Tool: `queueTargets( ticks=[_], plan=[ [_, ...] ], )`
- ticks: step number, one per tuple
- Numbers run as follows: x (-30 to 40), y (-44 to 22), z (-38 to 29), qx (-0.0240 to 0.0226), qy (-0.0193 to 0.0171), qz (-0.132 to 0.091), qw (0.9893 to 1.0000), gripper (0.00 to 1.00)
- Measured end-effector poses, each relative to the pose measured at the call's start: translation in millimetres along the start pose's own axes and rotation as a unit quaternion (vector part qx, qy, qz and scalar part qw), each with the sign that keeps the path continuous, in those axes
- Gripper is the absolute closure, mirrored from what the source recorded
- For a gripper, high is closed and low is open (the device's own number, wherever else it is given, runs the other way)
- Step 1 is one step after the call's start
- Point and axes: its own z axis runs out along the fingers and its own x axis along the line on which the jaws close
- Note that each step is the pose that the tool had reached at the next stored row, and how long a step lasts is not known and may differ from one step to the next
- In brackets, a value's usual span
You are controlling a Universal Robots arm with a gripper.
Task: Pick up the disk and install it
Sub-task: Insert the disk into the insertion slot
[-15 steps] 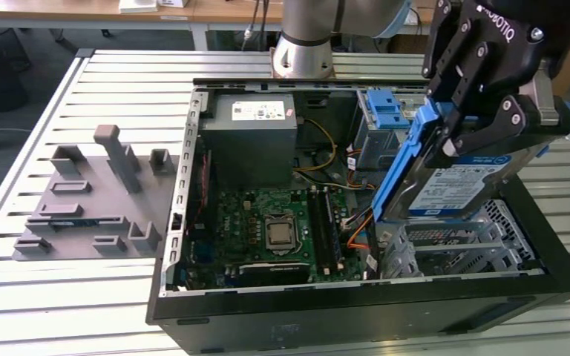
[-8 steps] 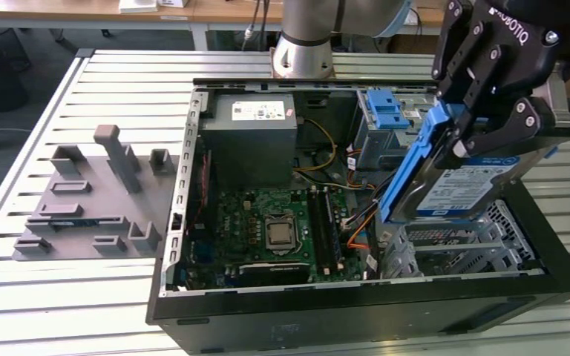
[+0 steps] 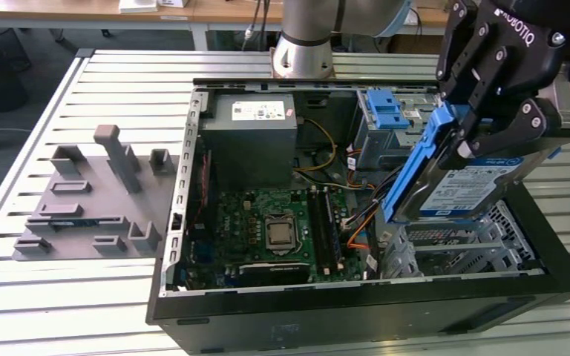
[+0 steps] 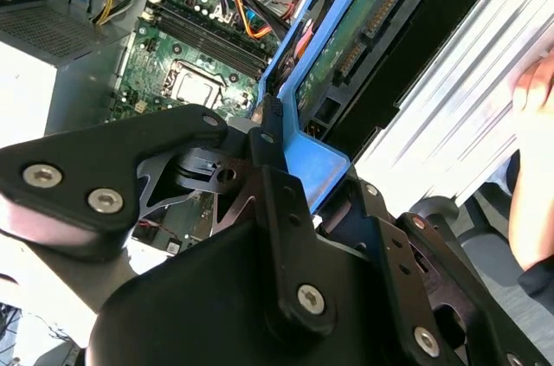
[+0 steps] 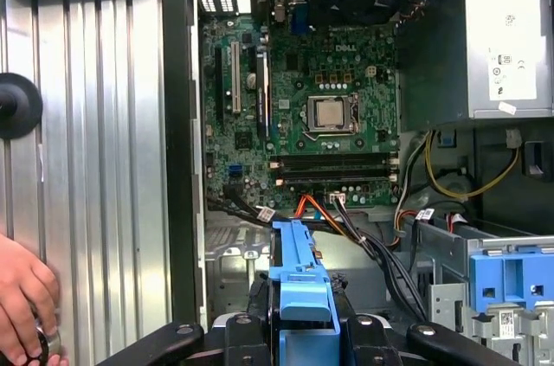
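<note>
At the case's (image 3: 364, 315) near corner on the exterior view's right, the gripper (image 3: 475, 147) is clamped on the disk (image 3: 459, 189) by its blue frame, holding it tilted over the drive cage (image 3: 473, 248). The motherboard (image 3: 275, 222) lies alongside, the power supply (image 3: 255, 122) farther back.

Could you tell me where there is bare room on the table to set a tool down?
The slatted table is bare nearer the camera than the grey fixture and beyond it, on the exterior view's left of the computer case. Inside the case it is crowded: cables, and the gripper holding the disk above.
</note>
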Motion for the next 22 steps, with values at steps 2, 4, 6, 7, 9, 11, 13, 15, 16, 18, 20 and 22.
queueTargets(
  ticks=[2,4,6,7,9,11,13,15,16,18,20,22],
  plan=[
    [0.0,-0.1,0.2,0.0,0.0,-0.002,1.0,0.63],
    [0.0,-0.2,0.5,-0.0005,0.0001,-0.012,0.9999,0.63],
    [0.2,-0.4,0.9,-0.0007,0.0001,-0.015,0.9999,0.63],
    [0.1,-1.0,1.3,-0.0007,0.0001,-0.015,0.9999,0.63],
    [0.1,-2.6,2.0,-0.0007,0.0001,-0.015,0.9999,0.63],
    [0.0,-4.9,2.7,-0.0007,0.0001,-0.015,0.9999,0.63],
    [0.0,-7.6,3.4,-0.0007,0.0001,-0.015,0.9999,0.63],
    [-0.2,-10.7,4.2,-0.0007,0.0001,-0.015,0.9999,0.63],
    [-0.2,-12.2,4.6,-0.0007,0.0001,-0.015,0.9999,0.63],
    [-0.3,-15.1,5.5,-0.0007,0.0001,-0.015,0.9999,0.63],
    [-0.4,-18.0,6.3,-0.0007,0.0001,-0.015,0.9999,0.63],
    [-0.5,-20.5,7.1,-0.0007,0.0002,-0.015,0.9999,0.63]
  ],
)
